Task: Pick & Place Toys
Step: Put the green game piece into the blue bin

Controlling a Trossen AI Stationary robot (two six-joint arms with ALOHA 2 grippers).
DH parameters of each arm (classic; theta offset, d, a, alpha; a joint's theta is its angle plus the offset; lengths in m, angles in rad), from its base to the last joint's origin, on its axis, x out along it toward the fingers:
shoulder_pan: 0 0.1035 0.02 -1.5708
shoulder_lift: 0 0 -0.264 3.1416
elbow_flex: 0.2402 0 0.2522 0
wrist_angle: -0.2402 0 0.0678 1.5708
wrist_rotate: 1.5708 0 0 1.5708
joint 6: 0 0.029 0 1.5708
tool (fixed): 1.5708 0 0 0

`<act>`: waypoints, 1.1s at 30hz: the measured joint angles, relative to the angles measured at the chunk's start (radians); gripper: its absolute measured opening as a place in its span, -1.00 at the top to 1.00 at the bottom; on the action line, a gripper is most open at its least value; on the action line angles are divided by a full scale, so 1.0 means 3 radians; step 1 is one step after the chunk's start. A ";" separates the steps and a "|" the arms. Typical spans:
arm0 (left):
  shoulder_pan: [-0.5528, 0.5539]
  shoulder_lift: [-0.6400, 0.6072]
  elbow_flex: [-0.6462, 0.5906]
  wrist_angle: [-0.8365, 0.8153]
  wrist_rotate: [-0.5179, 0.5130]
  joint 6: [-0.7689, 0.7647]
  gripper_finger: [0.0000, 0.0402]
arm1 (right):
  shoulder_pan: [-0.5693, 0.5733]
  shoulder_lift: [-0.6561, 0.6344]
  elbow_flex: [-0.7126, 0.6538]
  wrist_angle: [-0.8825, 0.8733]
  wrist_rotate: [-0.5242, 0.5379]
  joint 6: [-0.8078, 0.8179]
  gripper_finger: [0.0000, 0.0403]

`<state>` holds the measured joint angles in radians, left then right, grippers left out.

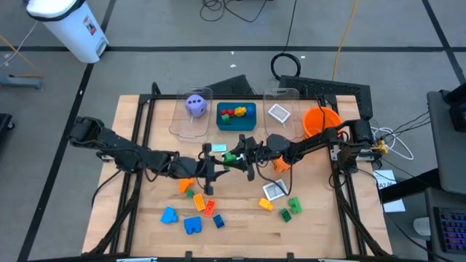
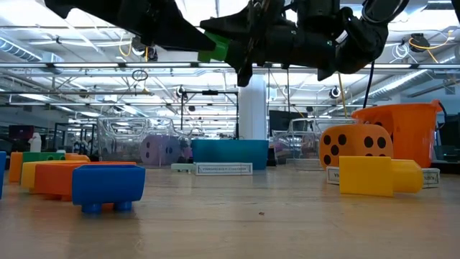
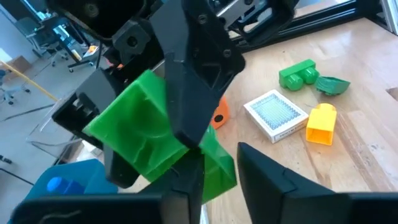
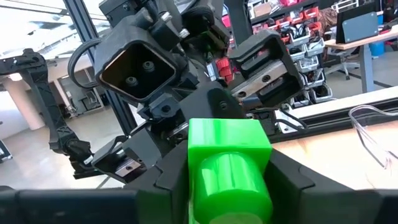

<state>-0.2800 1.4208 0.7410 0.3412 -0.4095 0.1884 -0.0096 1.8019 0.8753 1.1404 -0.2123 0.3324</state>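
Grey taped floor (image 1: 182,29), white bin (image 1: 73,25), ceiling trusses (image 2: 86,68) overhead

no readable text, white bin's (image 1: 73,25) red label too small, card edge (image 2: 214,169) print illegible (blurred)

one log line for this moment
phase: handover | item: green plastic building brick | left gripper: gripping | right gripper: gripping | location: mid-air above wooden table

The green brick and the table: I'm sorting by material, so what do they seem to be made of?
The green brick, held between the left pincer and the right pincer, looks like moulded plastic: uniform bright colour, soft sheen, rounded stud. The table seems to be wood, pale with visible grain and plank seams, matte; whether solid or veneer can't be told.
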 joint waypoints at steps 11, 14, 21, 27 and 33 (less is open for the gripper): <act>0.0036 -0.0068 -0.0005 -0.0042 0.0010 -0.0030 0.09 | -0.0009 0.0000 0.0000 0.0018 0.0009 -0.0027 0.28; 0.0023 -0.0207 -0.0006 -0.0180 0.0009 -0.0110 0.01 | -0.0034 -0.0005 0.0003 0.0028 0.0005 -0.0025 0.30; -0.0093 -0.0738 -0.0001 -0.0860 -0.0009 -0.0386 -0.06 | -0.0097 -0.0005 0.0001 -0.0010 -0.0005 -0.0027 0.30; -0.0202 -0.1216 -0.0003 -0.1714 -0.0005 -0.0796 0.00 | -0.0157 -0.0005 0.0001 -0.0172 -0.0006 -0.0027 0.31; -0.0301 -0.1499 -0.0003 -0.2513 -0.0001 -0.1299 0.08 | -0.0284 -0.0043 0.0099 -0.0743 0.0005 -0.0027 0.33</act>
<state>-0.3702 0.9711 0.7403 -0.4126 -0.4099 -0.2012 -0.0948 1.7889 0.9049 0.9175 -0.2107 0.3244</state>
